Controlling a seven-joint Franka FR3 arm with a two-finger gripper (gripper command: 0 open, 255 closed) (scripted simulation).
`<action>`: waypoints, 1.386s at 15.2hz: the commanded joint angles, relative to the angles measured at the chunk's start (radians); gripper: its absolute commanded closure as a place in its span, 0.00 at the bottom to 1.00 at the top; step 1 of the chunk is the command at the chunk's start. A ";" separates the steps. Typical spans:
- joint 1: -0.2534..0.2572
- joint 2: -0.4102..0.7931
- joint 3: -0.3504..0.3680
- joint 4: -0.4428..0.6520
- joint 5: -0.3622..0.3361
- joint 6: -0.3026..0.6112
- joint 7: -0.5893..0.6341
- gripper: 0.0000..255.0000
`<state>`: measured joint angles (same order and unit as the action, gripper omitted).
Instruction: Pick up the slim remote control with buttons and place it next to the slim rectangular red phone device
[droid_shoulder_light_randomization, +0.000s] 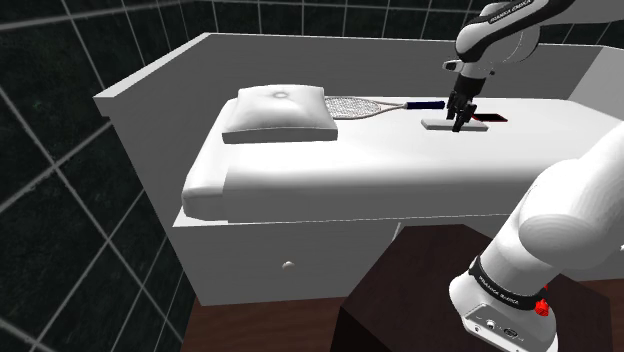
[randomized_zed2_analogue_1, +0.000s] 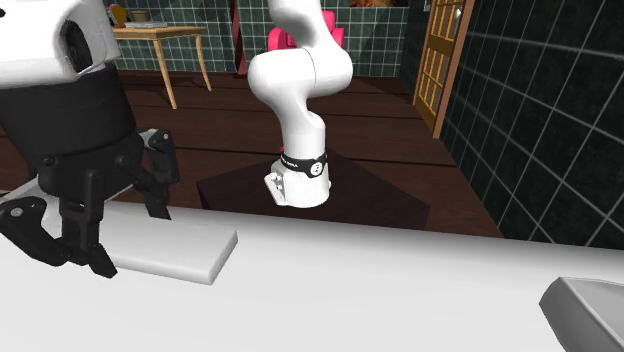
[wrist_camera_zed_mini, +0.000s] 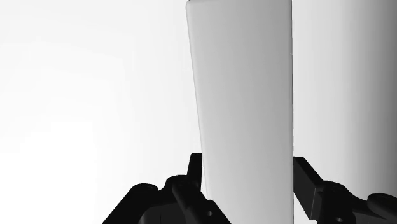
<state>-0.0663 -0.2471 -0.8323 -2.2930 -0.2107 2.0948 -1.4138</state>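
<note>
The gripper straddles the white remote on the bed; clamped or loose, I cannot tell. Best keep it centred and level, clear of the red phone just beside the gripper.

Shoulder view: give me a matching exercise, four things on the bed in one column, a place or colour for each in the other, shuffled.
Things:
1 pillow
2 racket
3 remote
4 phone

Descriptions:
A dark red, just past the gripper toward the view's right
B pale flat slab under the gripper
C plump, white, toward the view's left on the bed
D netted head beside the pillow, dark handle

Pairs: 1-C, 2-D, 3-B, 4-A
</note>
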 joint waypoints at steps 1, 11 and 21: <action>-0.008 0.027 -0.043 0.030 0.015 -0.002 -0.065 1.00; -0.082 0.358 -0.250 0.256 0.314 -0.027 -0.508 1.00; -0.499 0.738 -0.135 0.627 0.624 -0.181 -0.855 1.00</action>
<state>-0.5167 0.4537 -0.9828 -1.7142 0.3869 1.9354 -2.2413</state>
